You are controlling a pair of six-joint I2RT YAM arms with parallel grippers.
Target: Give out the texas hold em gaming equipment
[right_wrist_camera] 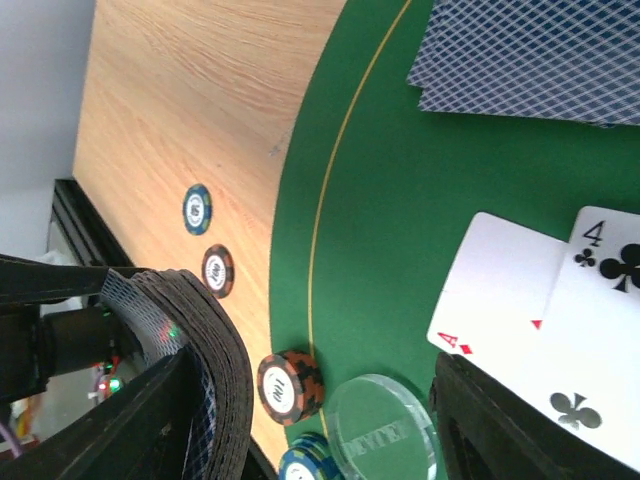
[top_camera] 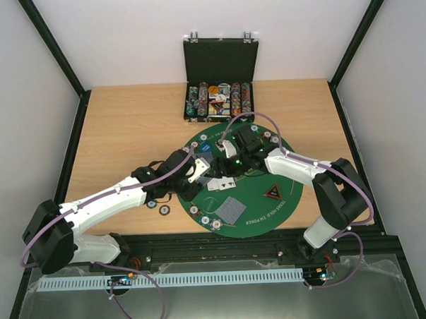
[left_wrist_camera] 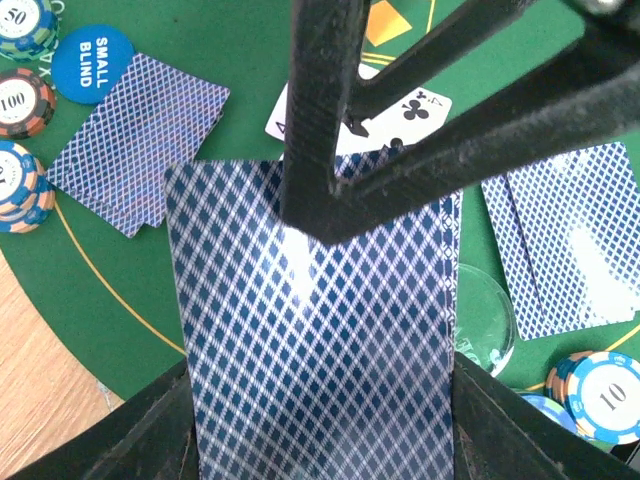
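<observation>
Left gripper [left_wrist_camera: 320, 440] pinched tight on deck [left_wrist_camera: 320, 350] of blue-backed cards, over green mat [right_wrist_camera: 380, 200].
Right gripper [right_wrist_camera: 320, 400] spread wide, one finger [left_wrist_camera: 320, 150] over deck's top card; contact unclear.
On mat past deck: four of clubs [right_wrist_camera: 600, 300] overlapping ace of diamonds [right_wrist_camera: 495, 290].
Clear dealer button [right_wrist_camera: 385, 430] near mat rim.
Face-down pair [left_wrist_camera: 140, 150] and small-blind button [left_wrist_camera: 92, 62] on mat.
Two chips [right_wrist_camera: 197, 207] off mat.

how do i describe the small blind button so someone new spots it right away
Find the round green mat on the wooden table. In the left wrist view, striped chip stacks line its edge at upper left, next to face-down cards. The small blind button sits among them: a flat blue disc with white lettering, no stripes or number.
</observation>
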